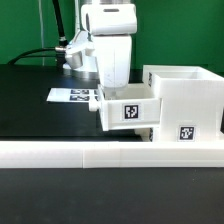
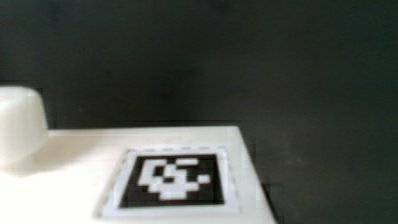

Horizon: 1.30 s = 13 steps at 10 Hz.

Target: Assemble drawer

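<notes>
A small white tray with a square tag on its near face sits against the exterior view's left side of the tall white box casing, which carries a tag low on its front. My gripper stands right over the tray and reaches down onto its top edge. The tray and the hand hide the fingertips, so I cannot tell how the jaws stand. The wrist view shows a tagged white tray face very close, with a rounded white knob beside it. No fingers show there. A second tray is not plainly in view.
A long low white rail runs across the front of the black table. The marker board lies flat behind the tray at the exterior view's left. A black cable hangs behind the arm.
</notes>
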Tool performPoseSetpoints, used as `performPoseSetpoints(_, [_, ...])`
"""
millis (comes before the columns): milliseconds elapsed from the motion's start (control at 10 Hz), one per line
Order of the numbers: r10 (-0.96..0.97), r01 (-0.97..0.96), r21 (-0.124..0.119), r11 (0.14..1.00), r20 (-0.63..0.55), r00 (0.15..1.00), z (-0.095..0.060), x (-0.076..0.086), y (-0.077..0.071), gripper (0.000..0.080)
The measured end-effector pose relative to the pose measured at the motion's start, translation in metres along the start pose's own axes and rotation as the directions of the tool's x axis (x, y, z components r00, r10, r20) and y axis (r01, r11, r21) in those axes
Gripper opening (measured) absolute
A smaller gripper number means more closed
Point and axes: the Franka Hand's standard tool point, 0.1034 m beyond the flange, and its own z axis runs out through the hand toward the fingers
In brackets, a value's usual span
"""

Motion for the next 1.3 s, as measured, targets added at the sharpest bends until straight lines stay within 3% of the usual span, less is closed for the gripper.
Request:
performPoseSetpoints(500, [-0.018, 0.018, -0.008, 1.0, 0.002, 1.0, -0.002, 0.015, 0.005, 0.0045])
performPoseSetpoints(700, [-0.053, 0.054, -0.029, 0.998, 0.027, 0.998, -0.001, 0.027, 0.007, 0.0045])
performPoseSetpoints(1100, [-0.042, 0.043, -0.034, 0.998, 0.024, 0.999, -0.001, 0.025, 0.007, 0.0045])
performPoseSetpoints(1300, [-0.042, 0.043, -0.036, 0.998, 0.024, 0.999, -0.001, 0.025, 0.008, 0.0395])
